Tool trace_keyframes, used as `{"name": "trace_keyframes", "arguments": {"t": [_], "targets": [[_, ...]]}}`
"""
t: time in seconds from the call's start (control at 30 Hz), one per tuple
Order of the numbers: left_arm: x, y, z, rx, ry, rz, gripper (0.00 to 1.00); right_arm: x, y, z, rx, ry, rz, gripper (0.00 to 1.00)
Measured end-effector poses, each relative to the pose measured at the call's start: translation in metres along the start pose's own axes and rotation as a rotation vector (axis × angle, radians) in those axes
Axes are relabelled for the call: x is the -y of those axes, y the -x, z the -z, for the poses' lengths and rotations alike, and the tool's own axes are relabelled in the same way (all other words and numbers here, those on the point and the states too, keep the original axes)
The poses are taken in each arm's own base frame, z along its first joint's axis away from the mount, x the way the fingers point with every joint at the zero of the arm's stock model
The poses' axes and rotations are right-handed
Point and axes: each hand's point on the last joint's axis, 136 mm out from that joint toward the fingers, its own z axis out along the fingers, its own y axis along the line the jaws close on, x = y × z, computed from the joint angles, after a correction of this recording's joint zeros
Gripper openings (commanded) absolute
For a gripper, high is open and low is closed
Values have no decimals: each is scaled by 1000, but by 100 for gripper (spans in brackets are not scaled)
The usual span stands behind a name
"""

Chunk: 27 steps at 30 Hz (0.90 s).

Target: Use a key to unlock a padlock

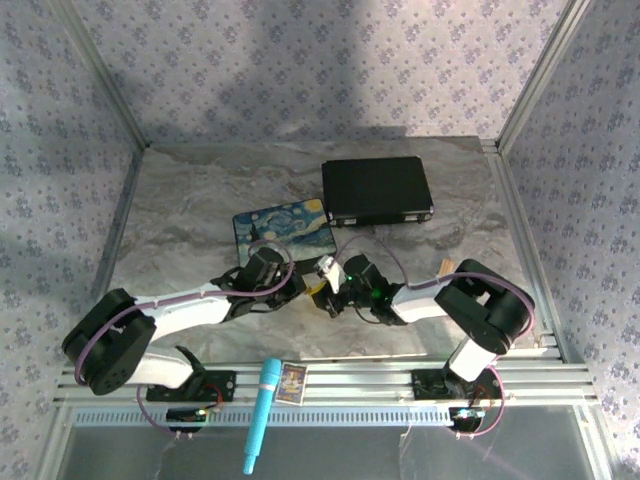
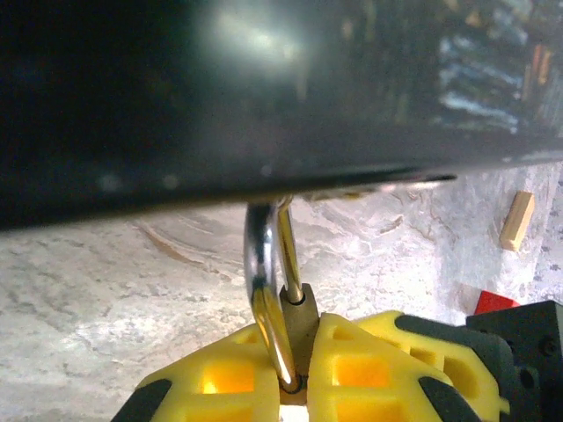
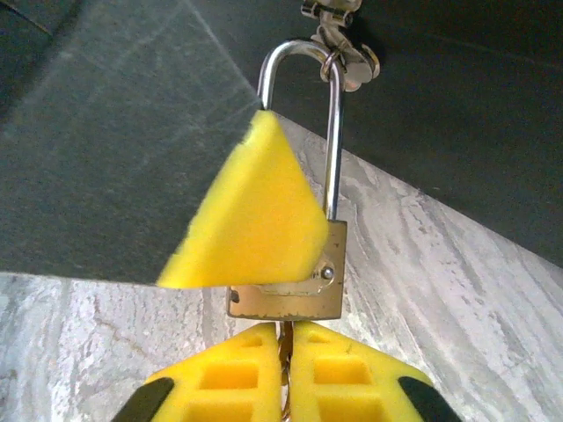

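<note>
The small brass padlock (image 3: 286,299) hangs by its silvery shackle (image 3: 334,132) from the metal clasp (image 3: 339,61) of the starry-night box (image 1: 285,230). My left gripper (image 2: 299,378) is shut on the padlock's body (image 2: 305,321), its yellow fingers (image 2: 369,360) pinching the body from both sides. From below, my right gripper (image 3: 283,374) is shut on the key (image 3: 283,347), whose blade enters the bottom of the padlock. In the top view the left gripper (image 1: 300,285) and the right gripper (image 1: 338,296) meet just in front of the box.
A black case (image 1: 377,190) lies behind the painted box. A small wooden block (image 2: 517,220) and a red object (image 2: 493,301) lie on the marble top to the right. A blue pen-like tool (image 1: 262,412) and a small card (image 1: 291,383) rest on the front rail.
</note>
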Motion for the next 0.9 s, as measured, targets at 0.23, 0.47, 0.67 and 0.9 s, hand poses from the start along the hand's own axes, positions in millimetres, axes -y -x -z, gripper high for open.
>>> {"name": "trace_keyframes", "arguments": {"t": [0.23, 0.47, 0.67, 0.9], "targets": [[2, -2, 0, -6, -7, -11, 0, 7, 2, 7, 4, -3, -47, 29], [3, -1, 0, -5, -10, -12, 0, 9, 1, 8, 3, 3, -69, 31], [5, -1, -1, -4, -17, -14, 0, 13, 2, 9, 6, -5, -104, 34], [3, -2, -2, -1, -10, -23, 0, 15, -2, 7, -1, 3, -156, 41]]}}
